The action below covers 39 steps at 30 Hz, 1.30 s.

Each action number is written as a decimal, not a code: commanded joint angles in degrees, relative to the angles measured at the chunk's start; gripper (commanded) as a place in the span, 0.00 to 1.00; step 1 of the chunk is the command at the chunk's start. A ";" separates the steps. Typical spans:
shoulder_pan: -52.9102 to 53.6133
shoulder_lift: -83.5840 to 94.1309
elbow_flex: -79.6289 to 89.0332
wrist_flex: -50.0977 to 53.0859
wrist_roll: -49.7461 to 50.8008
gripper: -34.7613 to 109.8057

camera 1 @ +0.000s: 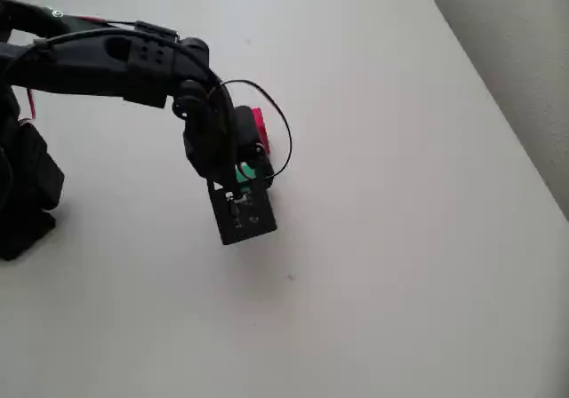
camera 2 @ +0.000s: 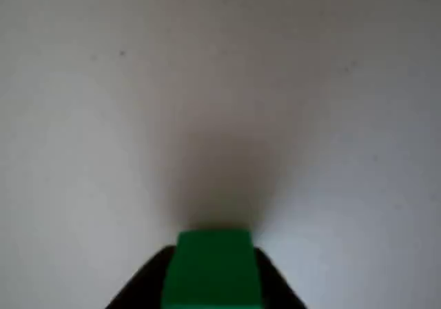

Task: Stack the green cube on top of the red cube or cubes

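Note:
In the wrist view the green cube (camera 2: 213, 267) sits at the bottom centre, clamped between the two black fingers (camera 2: 148, 285) of my gripper (camera 2: 213, 281), which is shut on it above the white table. In the overhead view a sliver of the green cube (camera 1: 242, 171) shows under the black gripper (camera 1: 238, 180). The red cube (camera 1: 259, 128) peeks out just behind the gripper, mostly hidden by the arm; I cannot tell whether the green cube touches it.
The white table (camera 1: 400, 238) stretches wide to the right and front of the arm. Its far right edge (camera 1: 498, 105) runs diagonally, with a grey wall beyond. The arm's black base (camera 1: 22, 194) stands at the left.

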 commanded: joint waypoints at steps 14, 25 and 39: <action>-5.98 13.18 -14.85 17.75 2.55 0.24; -11.16 12.39 -17.93 19.78 5.45 0.24; -13.54 7.73 -20.13 19.51 7.03 0.24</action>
